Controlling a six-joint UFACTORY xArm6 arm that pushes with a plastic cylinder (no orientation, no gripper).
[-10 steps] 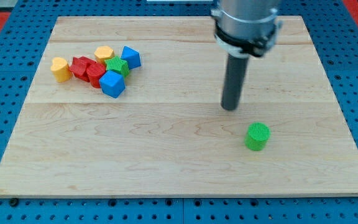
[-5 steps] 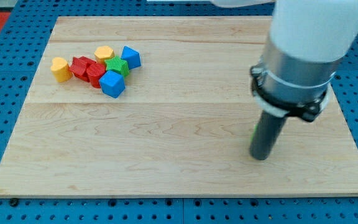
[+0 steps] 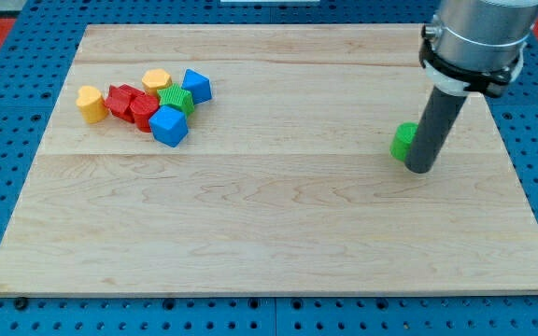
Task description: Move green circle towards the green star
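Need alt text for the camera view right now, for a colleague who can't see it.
My tip sits against the right side of the green circle, at the wooden board's right. The green star lies far left among red, blue, yellow and orange blocks.

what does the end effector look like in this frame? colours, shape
A straight dark grey cylindrical rod ending in my tip. Above it sits a wider metallic silver-grey housing with a black ring clamp around its lower edge. No cables or markings show.

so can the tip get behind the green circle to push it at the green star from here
Probably yes. My tip is already against the green circle on its right, and the green star lies far off to the view's left, with bare board between them.
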